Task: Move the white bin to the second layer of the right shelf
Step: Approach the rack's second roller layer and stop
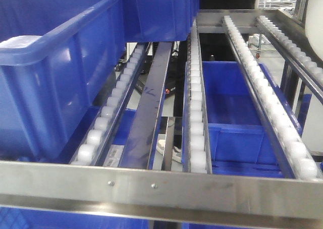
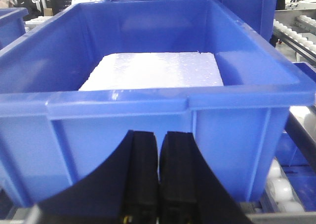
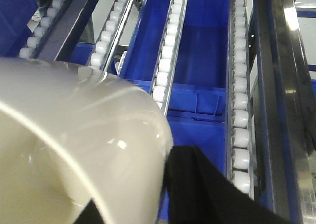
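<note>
White bin fills the lower left of the right wrist view, carried above the roller rails. Right gripper: only a dark finger shows, pressed along the bin's wall. It appears closed on the bin's wall or rim, though the opposing finger is hidden. Bin looks tilted, glossy side toward the camera; not yet on the rails.

Right shelf second layer: sloped rails with white rollers, steel front bar with screws. That bay is free of crates at rail level; a blue crate sits on the level beneath.

Left gripper: fingers pressed together, holding nothing, parked facing a blue crate with a white foam slab inside. Likely kept clear so the right arm has the bay.

Next, probably: lift the bin over the front bar, set it on the rollers.
</note>
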### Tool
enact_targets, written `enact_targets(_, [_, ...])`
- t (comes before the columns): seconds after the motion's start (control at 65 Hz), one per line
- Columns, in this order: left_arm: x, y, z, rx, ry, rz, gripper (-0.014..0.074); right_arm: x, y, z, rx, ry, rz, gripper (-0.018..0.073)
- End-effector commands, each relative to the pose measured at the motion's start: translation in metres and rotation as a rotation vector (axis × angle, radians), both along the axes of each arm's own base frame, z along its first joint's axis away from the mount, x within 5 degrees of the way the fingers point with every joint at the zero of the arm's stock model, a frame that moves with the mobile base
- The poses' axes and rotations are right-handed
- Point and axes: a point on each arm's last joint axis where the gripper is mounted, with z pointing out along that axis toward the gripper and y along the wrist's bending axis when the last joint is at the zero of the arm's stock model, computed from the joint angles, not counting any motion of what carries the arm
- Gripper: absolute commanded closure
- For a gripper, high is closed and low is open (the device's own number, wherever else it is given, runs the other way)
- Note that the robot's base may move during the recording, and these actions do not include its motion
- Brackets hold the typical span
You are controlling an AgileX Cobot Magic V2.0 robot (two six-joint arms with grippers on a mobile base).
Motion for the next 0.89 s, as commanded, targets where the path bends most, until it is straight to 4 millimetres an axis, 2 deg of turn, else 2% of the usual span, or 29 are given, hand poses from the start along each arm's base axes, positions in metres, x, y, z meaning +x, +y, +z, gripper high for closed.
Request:
enact_targets(0.0, [0.0003,0.0002,-0.004,-0.019,-0.059,0.0,0.0512,0.0017,-0.0005,0.0187,0.017,-0.129,-0.008,0.0503])
enact_targets(0.877, [0.0003,0.0002,-0.004,-0.019,-0.059,0.0,0.0512,0.0017,-0.0005,0.0187,0.017,-0.129,-0.008,0.0503])
